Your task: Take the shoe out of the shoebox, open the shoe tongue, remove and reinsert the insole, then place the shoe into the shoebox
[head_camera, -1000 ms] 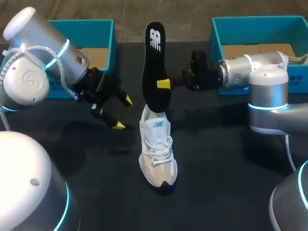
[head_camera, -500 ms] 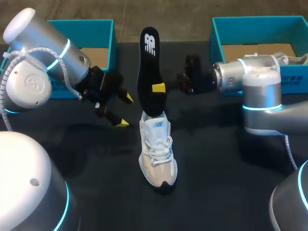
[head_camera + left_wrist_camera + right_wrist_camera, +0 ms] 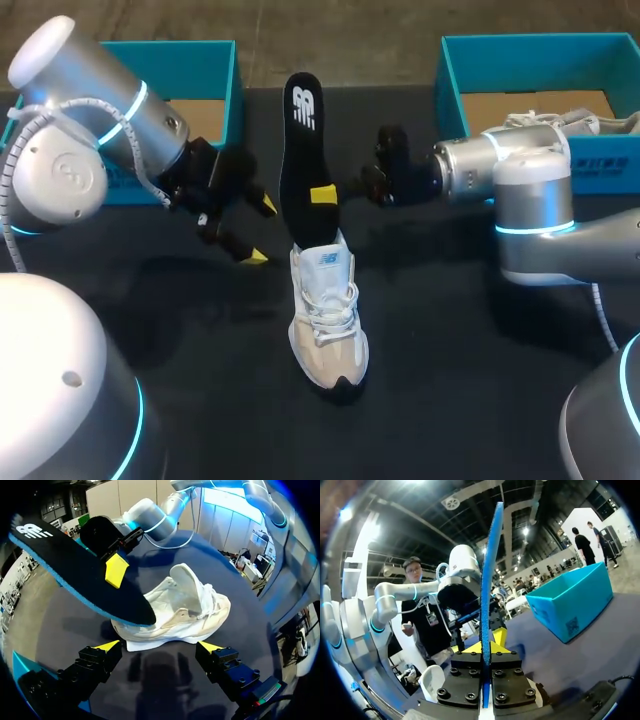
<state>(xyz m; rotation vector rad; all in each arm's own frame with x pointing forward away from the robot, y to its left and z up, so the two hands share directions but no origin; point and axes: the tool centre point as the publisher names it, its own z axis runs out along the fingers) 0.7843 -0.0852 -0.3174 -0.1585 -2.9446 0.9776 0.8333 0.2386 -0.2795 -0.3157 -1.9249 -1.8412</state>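
Sliding toward the left since a second ago, the right end effector (image 3: 322,194) pinches the black insole (image 3: 298,140) between its fingers, the insole's lower end now at the heel opening of the white shoe (image 3: 328,310). The shoe stands on the tabletop (image 3: 460,360). Beside the shoe's heel, the left end effector (image 3: 261,232) hovers with its fingers spread, holding nothing.

Two shoeboxes (image 3: 185,47) (image 3: 447,80), one insole (image 3: 300,160), one shoe (image 3: 327,320), perhaps a second shoe (image 3: 590,118).

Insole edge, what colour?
Blue. The insole shows edge-on in the right wrist view, where it reads best. Its top face is black.
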